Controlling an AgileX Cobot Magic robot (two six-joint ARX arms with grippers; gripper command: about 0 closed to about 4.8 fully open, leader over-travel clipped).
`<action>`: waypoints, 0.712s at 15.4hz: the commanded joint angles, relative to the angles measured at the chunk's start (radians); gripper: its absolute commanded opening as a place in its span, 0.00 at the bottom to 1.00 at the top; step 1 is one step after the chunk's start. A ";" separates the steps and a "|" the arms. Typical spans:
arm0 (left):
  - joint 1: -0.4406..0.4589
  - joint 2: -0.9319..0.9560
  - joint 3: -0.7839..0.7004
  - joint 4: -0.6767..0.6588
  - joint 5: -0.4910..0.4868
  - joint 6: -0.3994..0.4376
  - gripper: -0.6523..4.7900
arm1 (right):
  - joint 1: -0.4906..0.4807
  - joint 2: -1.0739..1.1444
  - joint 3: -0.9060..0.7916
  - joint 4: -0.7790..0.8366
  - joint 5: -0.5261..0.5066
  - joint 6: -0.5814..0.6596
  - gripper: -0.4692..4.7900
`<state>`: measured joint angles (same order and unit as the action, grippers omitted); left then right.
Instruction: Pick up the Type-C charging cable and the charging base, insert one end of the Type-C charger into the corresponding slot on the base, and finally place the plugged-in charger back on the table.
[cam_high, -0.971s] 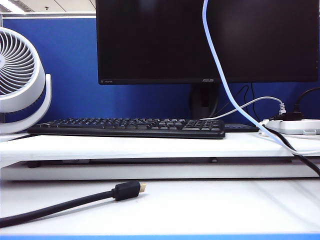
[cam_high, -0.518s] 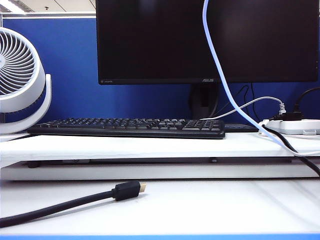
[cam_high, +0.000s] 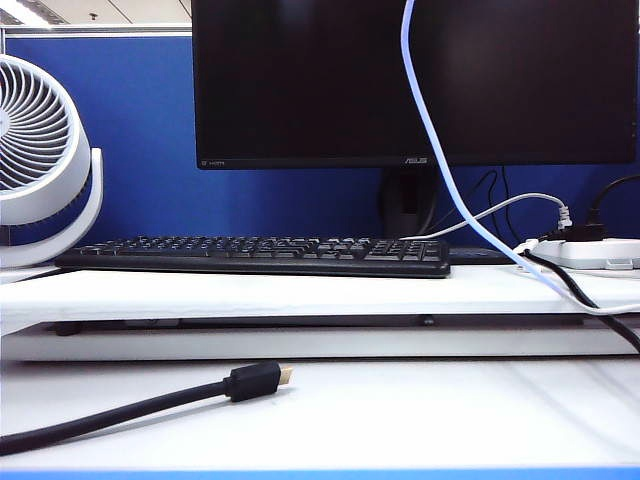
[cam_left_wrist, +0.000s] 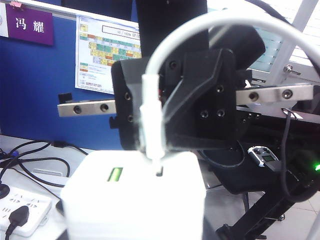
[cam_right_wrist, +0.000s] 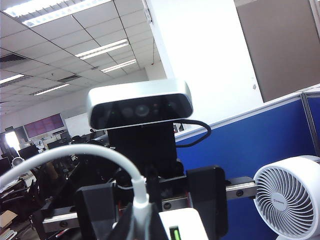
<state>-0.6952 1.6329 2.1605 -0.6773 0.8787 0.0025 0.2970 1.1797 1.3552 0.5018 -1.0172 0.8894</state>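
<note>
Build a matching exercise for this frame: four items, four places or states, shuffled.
1 charging base
2 Type-C charging cable
3 black cable
4 keyboard

A on the raised shelf
B lying on the table, in front
C gripped by the left end effector, off the table
D plug in the right end effector, at the base's slot

Pairs: 1-C, 2-D, 3-B, 4-A

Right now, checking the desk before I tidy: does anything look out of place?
Yes: the white cable dangles across the monitor. Up out of the desk view, the right gripper pinches its plug at the charger, which the left gripper holds.
</note>
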 joint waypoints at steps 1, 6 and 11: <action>-0.001 -0.006 0.008 0.042 0.008 -0.003 0.11 | 0.002 -0.002 0.003 -0.016 -0.026 0.001 0.08; -0.001 -0.006 0.008 0.020 0.008 0.009 0.11 | 0.003 -0.003 0.003 -0.049 -0.034 0.007 0.08; -0.001 -0.006 0.008 -0.010 -0.001 0.043 0.11 | 0.003 -0.016 0.003 -0.023 -0.026 0.002 0.08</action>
<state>-0.6952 1.6329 2.1605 -0.7143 0.8787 0.0345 0.2974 1.1706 1.3548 0.4713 -1.0309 0.8932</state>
